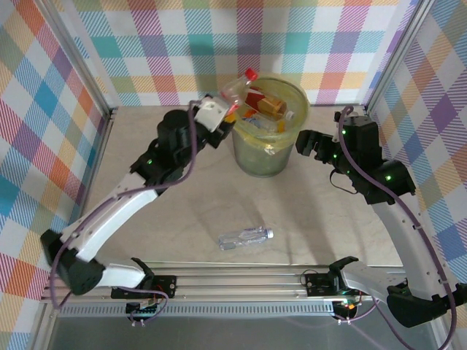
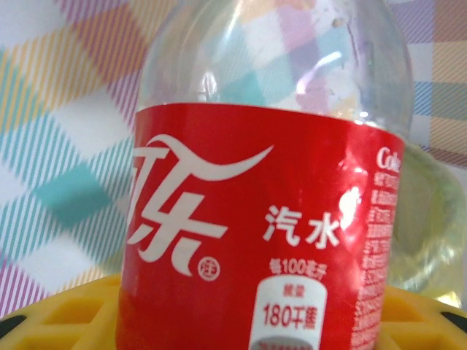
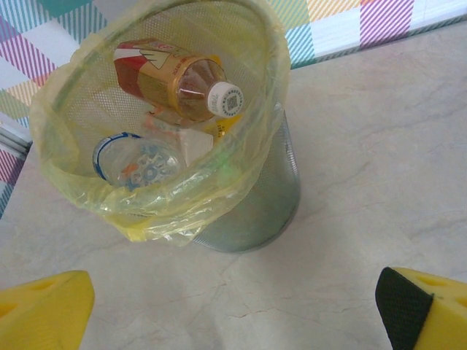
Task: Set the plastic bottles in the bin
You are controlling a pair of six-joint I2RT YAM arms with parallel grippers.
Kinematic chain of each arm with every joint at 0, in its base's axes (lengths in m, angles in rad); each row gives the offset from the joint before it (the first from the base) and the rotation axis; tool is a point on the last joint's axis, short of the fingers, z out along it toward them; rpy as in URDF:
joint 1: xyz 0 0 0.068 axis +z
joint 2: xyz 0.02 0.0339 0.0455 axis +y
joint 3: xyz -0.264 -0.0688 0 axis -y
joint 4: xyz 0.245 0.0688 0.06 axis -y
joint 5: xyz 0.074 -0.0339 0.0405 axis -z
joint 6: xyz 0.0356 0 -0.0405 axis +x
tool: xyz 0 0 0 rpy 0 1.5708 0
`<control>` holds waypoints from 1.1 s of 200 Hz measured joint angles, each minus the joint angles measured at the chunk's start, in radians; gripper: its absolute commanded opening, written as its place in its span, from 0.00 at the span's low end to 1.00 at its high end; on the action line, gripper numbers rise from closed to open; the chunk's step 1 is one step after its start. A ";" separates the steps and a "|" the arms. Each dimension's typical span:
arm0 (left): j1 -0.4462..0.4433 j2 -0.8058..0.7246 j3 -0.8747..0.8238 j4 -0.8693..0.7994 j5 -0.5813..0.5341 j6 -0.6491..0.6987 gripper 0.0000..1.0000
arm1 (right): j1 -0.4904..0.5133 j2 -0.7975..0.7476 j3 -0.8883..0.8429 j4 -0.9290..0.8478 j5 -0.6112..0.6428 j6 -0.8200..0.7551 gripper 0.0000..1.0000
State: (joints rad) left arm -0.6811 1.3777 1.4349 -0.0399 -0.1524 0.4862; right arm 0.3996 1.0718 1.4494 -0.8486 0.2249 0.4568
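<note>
- The left arm [image 1: 109, 219] reaches from the near left corner up to the bin's left rim.
- The left gripper [image 1: 225, 111] is clamped on the red-cap bottle [image 1: 238, 87], a clear bottle with a red label. The bottle is tilted, with its cap pointing up and to the right, and hangs over the bin's left rim.
- In the left wrist view, the red label with white characters sits right against a yellow finger [image 2: 73, 317] at the bottom edge. The clear upper body rises above the label.
- The lone bottle [image 1: 246, 238] is clear with a pale cap. It lies on its side on the table [image 1: 182, 189], near the front rail and well apart from both grippers and the bin.
- The bin [image 1: 264, 159] stands upright at the back middle of the table, its yellow bag folded over the rim.
- Inside the bin, an orange bottle [image 3: 171, 73] with a red label and white cap lies slanted on top. Below it, to the left, is a clear blue-band bottle [image 3: 135, 162]. More bottles lie underneath, too jumbled to tell apart.
- The right gripper [image 1: 310, 144] hovers just to the right of the bin without touching it. Its jaws are wide apart and hold nothing.
- In the right wrist view, its yellow fingertips [image 3: 44, 310] show at the two lower corners, with bare table between them.
</note>
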 measured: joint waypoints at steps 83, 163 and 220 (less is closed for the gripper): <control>0.056 0.401 0.399 0.042 0.271 0.163 0.54 | 0.000 -0.005 0.000 -0.021 0.054 0.039 1.00; 0.065 0.559 0.526 -0.042 0.373 0.220 0.58 | 0.000 -0.041 0.034 -0.119 0.207 0.060 1.00; 0.068 0.610 0.528 -0.126 0.399 0.290 0.69 | 0.000 -0.023 0.072 -0.138 0.232 0.058 1.00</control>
State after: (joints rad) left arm -0.6136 1.9873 1.9625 -0.1654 0.2466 0.7761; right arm 0.3996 1.0492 1.5215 -0.9863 0.4564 0.5152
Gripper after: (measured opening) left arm 0.663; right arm 0.996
